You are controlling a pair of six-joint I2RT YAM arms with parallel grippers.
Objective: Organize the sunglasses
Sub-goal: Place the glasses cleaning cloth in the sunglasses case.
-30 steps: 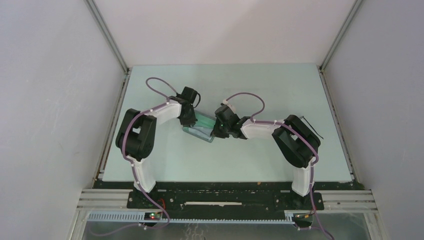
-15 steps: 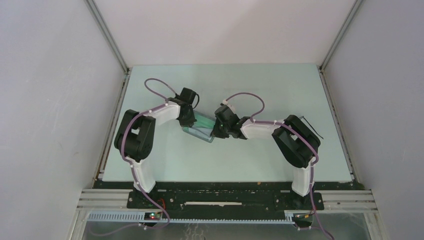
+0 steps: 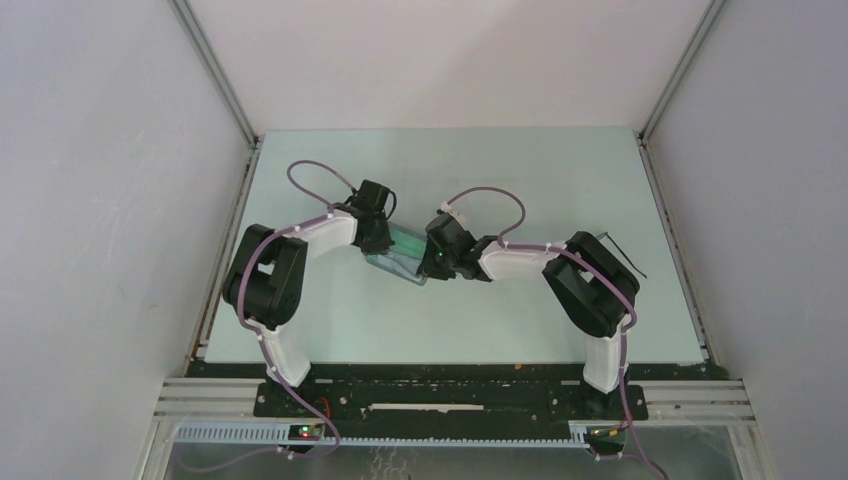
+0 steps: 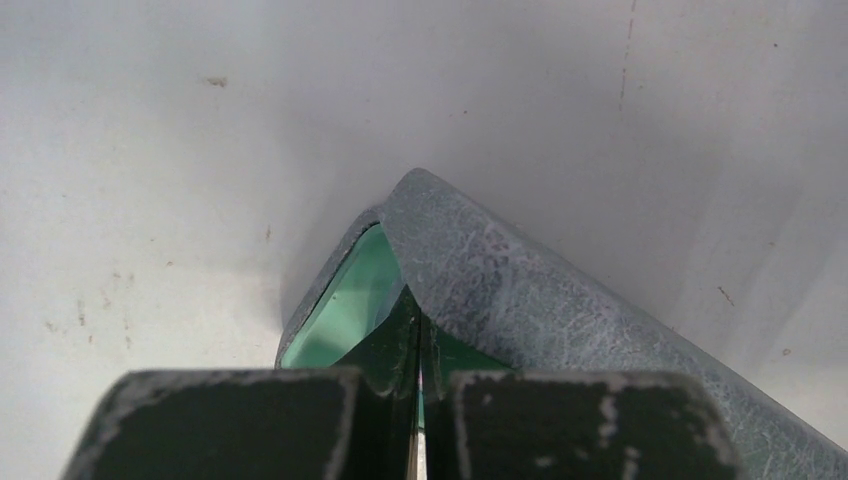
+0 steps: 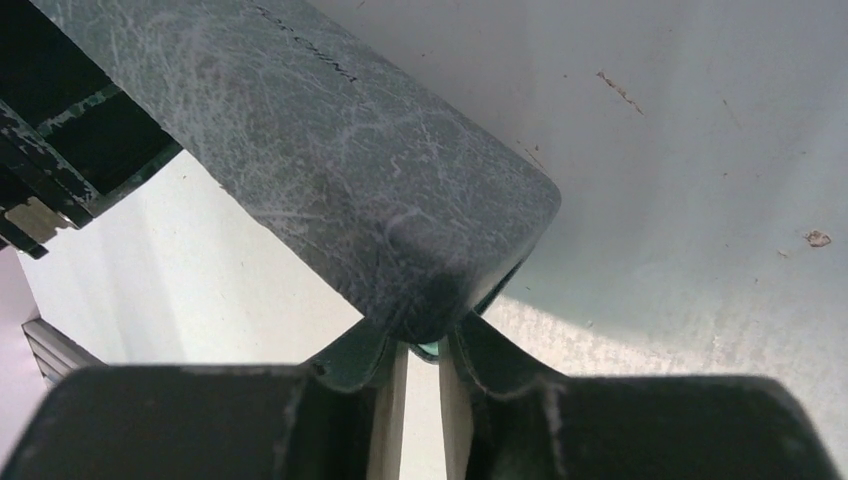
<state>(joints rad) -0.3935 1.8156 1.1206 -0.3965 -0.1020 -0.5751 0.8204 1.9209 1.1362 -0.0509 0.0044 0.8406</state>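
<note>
The sunglasses (image 3: 631, 263) lie well off to the right, behind the right arm's elbow. The left gripper (image 4: 418, 345) and right gripper (image 5: 422, 350) are each pinched on an end of the grey case (image 3: 402, 258), which is partly open. I judge the opening step is in hand. Next the lid needs spreading wide, then one arm must release and fetch the glasses.

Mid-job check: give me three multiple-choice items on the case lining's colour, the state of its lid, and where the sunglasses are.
1. The case lining is: A red; B green; C yellow.
2. The case lid is: A ajar; B shut flat; C detached.
3. The sunglasses lie: A in the case; B on the lid; C on the table beside the right arm elbow.
Key: B, green shows in the left wrist view; A, a gap shows under the lid; C, the thin black frame shows there from above.
</note>
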